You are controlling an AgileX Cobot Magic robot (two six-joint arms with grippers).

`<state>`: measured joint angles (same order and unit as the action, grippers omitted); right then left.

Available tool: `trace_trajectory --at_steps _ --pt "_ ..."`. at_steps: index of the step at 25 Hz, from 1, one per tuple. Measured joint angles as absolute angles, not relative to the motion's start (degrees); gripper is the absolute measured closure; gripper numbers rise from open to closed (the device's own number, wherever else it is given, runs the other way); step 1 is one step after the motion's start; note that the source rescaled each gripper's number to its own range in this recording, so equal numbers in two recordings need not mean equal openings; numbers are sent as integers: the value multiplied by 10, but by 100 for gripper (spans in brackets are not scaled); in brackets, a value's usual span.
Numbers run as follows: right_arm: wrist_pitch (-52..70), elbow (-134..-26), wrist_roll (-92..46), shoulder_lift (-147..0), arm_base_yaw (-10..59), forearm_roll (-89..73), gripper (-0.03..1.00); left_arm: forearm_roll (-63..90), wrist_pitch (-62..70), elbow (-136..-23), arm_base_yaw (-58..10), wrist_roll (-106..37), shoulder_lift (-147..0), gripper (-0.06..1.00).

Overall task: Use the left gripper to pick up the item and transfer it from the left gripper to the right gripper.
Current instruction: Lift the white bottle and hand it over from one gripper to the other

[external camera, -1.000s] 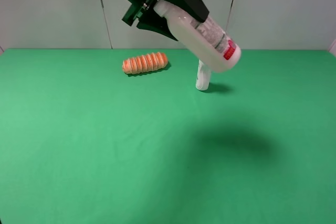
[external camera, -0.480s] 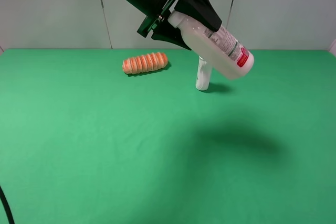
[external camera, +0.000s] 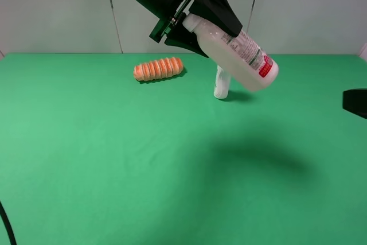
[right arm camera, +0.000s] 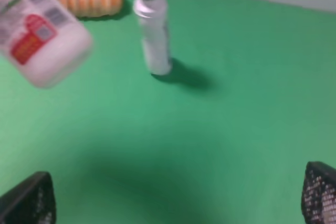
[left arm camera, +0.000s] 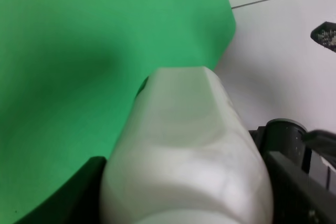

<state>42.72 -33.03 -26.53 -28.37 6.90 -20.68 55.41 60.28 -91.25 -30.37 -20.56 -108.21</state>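
- Exterior high view: the left gripper [external camera: 200,27] reaches in from 11 o'clock and is clamped on the item [external camera: 238,53] near its cap end. The item hangs in mid-air, tilted, with its base pointing toward 4 o'clock and well clear of the table [external camera: 86,159].
- Behind the item stands the slim bottle [external camera: 222,83], and the roll [external camera: 159,68] lies at its 9 o'clock. Neither touches the item.
- A dark part of the right gripper [external camera: 355,102] shows at the 3 o'clock edge, well apart from the item.
- Left wrist view: the item [left arm camera: 184,150] fills the space between the dark fingers [left arm camera: 294,182], which press on both its sides.
- Right wrist view: the right gripper [right arm camera: 176,198] has its jaws spread wide and holds nothing. Its mesh pads [right arm camera: 29,200] sit at 7 and 5 o'clock, and the item [right arm camera: 44,45] hangs at 10 o'clock.
- Step in hand, as a judgement: pick-up is done and the item is being presented for hand-over.
- The next move calls for the right gripper to close in on the free base end and clamp it before the left one lets go.
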Motion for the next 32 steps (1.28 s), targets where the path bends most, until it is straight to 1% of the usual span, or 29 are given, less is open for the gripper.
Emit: trace_trajectory --at_steps 3,8,15,20,26,32 --pt "402 -334 -296 -310 114 -208 -3 554 603 -913 -304 -206 -1082 94" --pt "380 -372 -334 -367 157 -208 -3 556 603 -913 -304 -206 -1082 94" --pt "376 -425 -391 -456 222 -208 -3 561 603 -913 -304 -206 -1082 94" --pt "373 -459 -398 -515 272 -204 -3 561 603 -913 -304 -206 -1082 94" --pt "366 -500 -400 -573 283 -202 -3 561 604 -913 -304 -206 -1082 94" --pt "363 -507 -411 -603 286 -202 -3 561 614 -913 -304 -206 -1082 94"
